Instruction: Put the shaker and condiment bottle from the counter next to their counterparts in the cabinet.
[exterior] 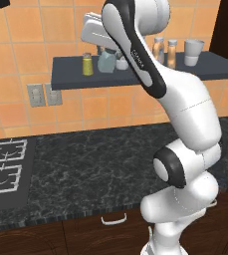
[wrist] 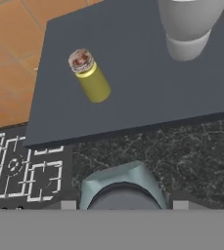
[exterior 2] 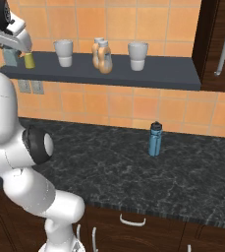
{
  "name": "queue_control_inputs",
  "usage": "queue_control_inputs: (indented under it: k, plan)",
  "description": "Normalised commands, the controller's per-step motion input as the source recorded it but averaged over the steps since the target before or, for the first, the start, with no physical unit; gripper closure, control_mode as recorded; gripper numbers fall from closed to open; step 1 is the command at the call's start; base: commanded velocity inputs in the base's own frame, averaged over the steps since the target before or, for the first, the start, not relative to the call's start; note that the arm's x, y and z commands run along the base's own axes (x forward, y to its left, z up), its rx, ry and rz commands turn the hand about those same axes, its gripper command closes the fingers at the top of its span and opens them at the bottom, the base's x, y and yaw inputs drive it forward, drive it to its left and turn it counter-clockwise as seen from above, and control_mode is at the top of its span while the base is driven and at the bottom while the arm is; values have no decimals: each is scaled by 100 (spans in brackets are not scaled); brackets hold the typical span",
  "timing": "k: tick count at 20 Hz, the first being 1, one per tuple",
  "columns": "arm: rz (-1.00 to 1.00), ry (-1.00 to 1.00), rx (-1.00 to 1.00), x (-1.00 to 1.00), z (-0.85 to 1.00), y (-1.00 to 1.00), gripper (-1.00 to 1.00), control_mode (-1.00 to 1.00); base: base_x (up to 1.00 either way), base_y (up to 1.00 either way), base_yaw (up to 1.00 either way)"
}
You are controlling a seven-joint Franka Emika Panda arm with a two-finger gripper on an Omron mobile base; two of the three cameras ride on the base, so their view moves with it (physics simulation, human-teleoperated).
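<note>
Against orange tiles [exterior 2: 133, 19], dark cabinet [exterior 2: 173, 69] over speckled counter [exterior 2: 133, 167]

— That shaker [wrist: 122, 191] at the bottom of the hand view, what colour would you call it?

— Pale blue-grey, see-through, grey on top. The other shaker [wrist: 89, 76], upper left there, is yellow-green with a grey cap (a reddish tint on the lid).

— And the shelf [exterior 2: 163, 72]?

— Flat dark grey, against orange tiles [exterior 2: 133, 106] with pale grout. The cups [exterior 2: 137, 55] are light grey.

— The bottles in the middle of the right base view?

— A curvy orange bottle [exterior 2: 104, 61] with a grey cap, a slim amber bottle [exterior 2: 96, 53] just behind it.

— Down below?

— Black counter [exterior 2: 114, 162] veined with grey marble speckle, dark brown drawers [exterior: 60, 236], and a blue bottle [exterior 2: 155, 140] capped in black.
</note>
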Motion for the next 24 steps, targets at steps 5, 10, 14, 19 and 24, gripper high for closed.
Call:
queue_control_inputs:
  k: [5, 10, 14, 19, 24]
  plan:
    - [-6, -5, 0, 0, 0, 69, 100, -100, 0, 0, 0]
    - [0, -2, 0, 5, 0, 21, 100, -100, 0, 0, 0]
    - [-7, 0, 0, 61, 0, 3, 100, -100, 0, 0, 0]
    - [-7, 0, 0, 41, -12, 38, 100, -100, 0, 0, 0]
    - [-1, 0, 0, 7, -3, 27, 100, -100, 0, 0, 0]
